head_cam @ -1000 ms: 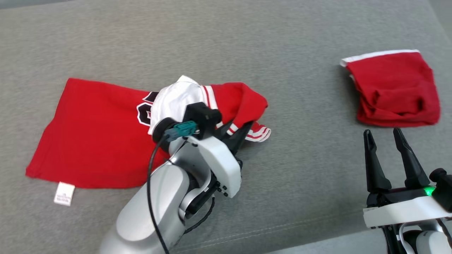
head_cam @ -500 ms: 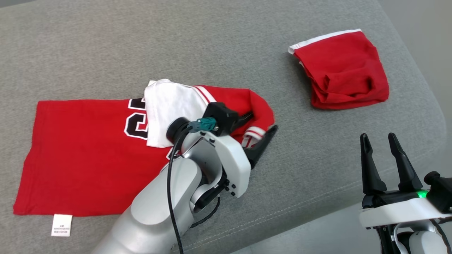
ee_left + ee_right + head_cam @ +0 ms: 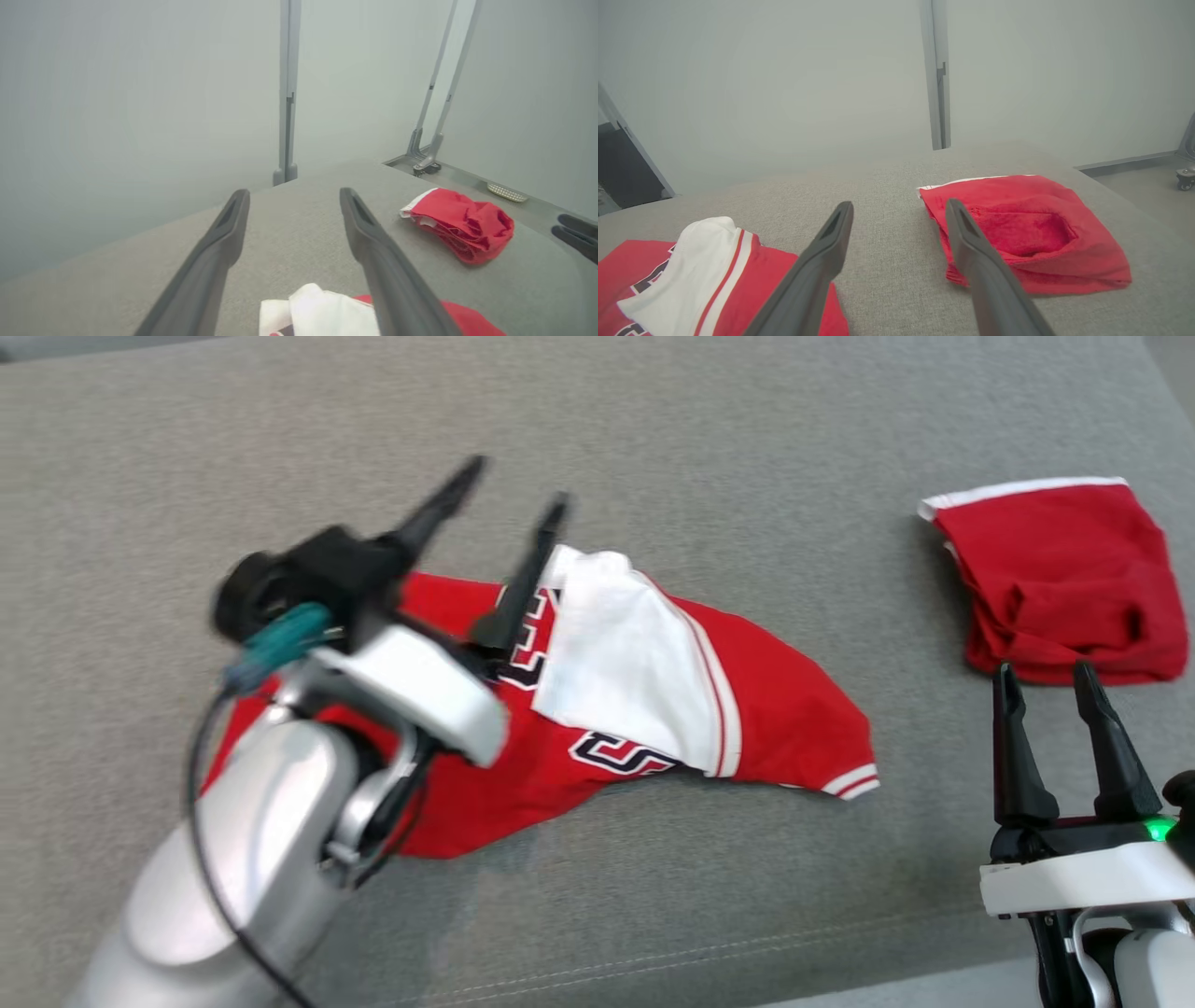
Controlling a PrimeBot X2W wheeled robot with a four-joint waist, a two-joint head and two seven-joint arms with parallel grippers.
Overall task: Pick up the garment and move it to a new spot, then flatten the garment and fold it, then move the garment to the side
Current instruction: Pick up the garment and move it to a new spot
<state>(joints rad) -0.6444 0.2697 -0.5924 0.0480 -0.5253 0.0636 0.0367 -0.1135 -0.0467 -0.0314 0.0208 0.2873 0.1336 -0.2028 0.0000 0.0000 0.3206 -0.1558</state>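
- Your left gripper (image 3: 518, 485) is hovering over the garment (image 3: 775, 709), fingers spread and empty. Your right gripper (image 3: 1045, 670) is waiting near the front edge, fingers also apart.
- The garment is lying mid-cushion (image 3: 747, 429), bunched, with its white sleeve (image 3: 635, 653) flopping across the lettering.
- You're wanting a low pinch at a hem corner, drawing it outward and flat (the thin jersey knit is probably dragging on the grey weave).
- The folded red piece (image 3: 1064, 588) is sitting well apart, to the right.

Red-and-white garment (image 3: 644, 709), loosely folded, flat on the grey surface (image 3: 709, 448)
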